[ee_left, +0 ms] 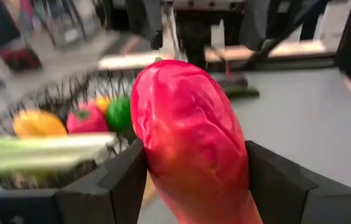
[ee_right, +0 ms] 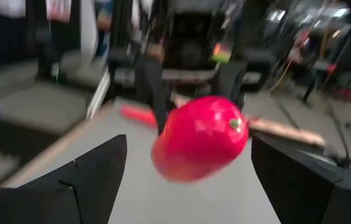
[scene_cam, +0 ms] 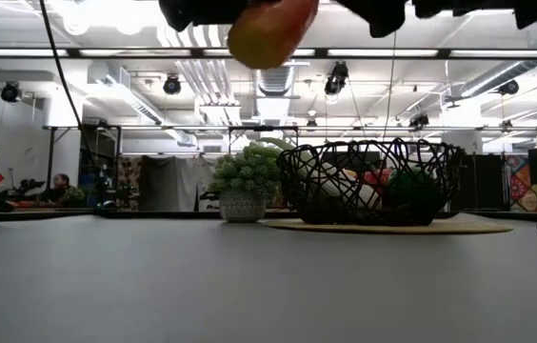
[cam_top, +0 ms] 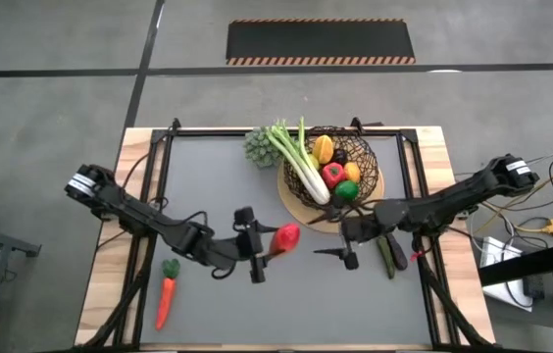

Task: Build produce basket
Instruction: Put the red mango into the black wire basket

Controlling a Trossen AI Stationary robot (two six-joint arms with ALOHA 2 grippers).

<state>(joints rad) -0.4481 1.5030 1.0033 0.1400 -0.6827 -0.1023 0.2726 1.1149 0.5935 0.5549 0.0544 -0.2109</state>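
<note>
High view: left gripper [cam_top: 269,249] clamps the red fruit [cam_top: 285,236], off the table, at seven o'clock from the basket [cam_top: 353,162].
Left wrist view: fruit [ee_left: 191,140] wedged between both fingers [ee_left: 118,180].
Right wrist view: right gripper [ee_right: 188,171] fingers spread apart, facing the fruit [ee_right: 200,137].

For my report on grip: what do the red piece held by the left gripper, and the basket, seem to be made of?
The red piece looks like smooth, slightly glossy plastic or rubber: it shows soft highlights and faint creases. The basket looks like dark wire, probably coated metal: thin crossing strands with open gaps.
</note>
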